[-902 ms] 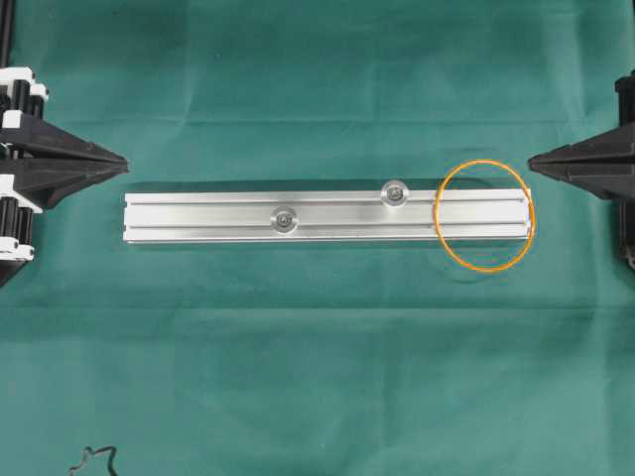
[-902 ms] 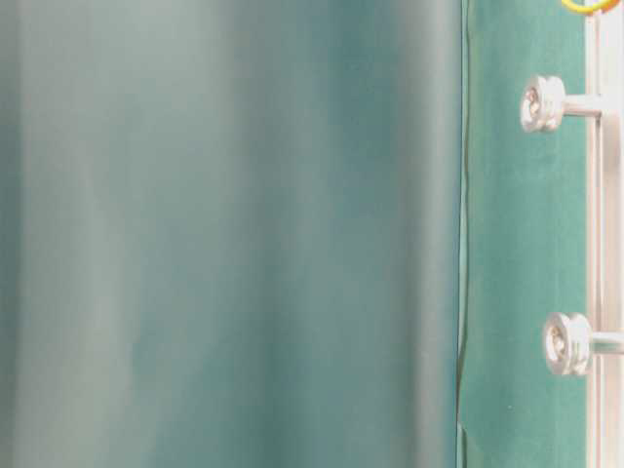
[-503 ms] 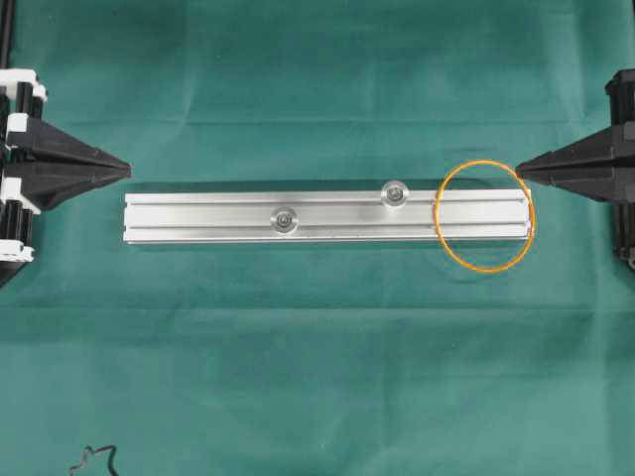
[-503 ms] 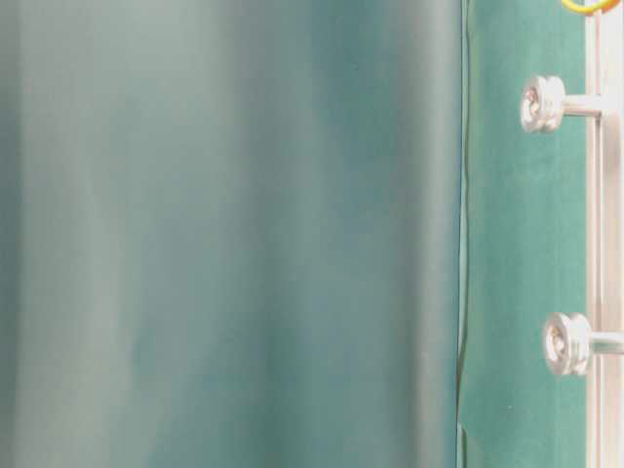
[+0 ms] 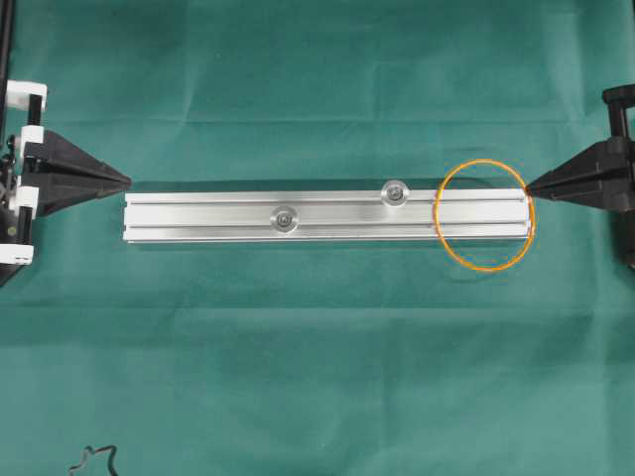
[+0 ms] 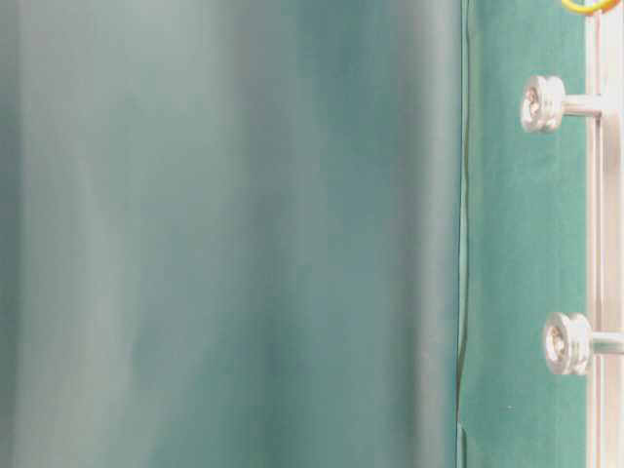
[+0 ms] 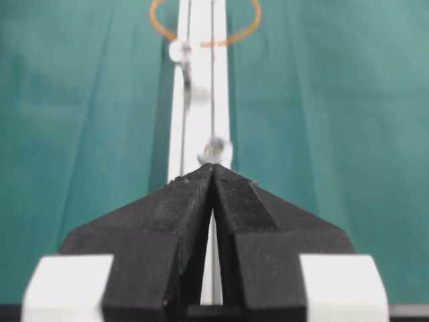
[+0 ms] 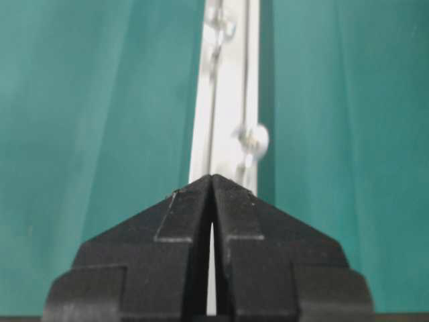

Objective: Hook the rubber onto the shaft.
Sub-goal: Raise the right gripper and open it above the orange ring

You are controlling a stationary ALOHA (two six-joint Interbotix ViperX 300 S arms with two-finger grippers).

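A thin orange rubber loop lies round the grooved aluminium rail's end, near two flanged steel shafts. Both ridged black grippers, left and right, are pressed together, empty. No writing shows.

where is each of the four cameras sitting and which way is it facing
Overhead: straight down on the silver aluminium rail, thin orange elastic band, left gripper, right gripper.
Table-level: along the cloth at two grooved steel shafts; no robot.
Left wrist: behind its shut fingers, along the rail.
Right wrist: likewise, opposite end.
Shared: rail.
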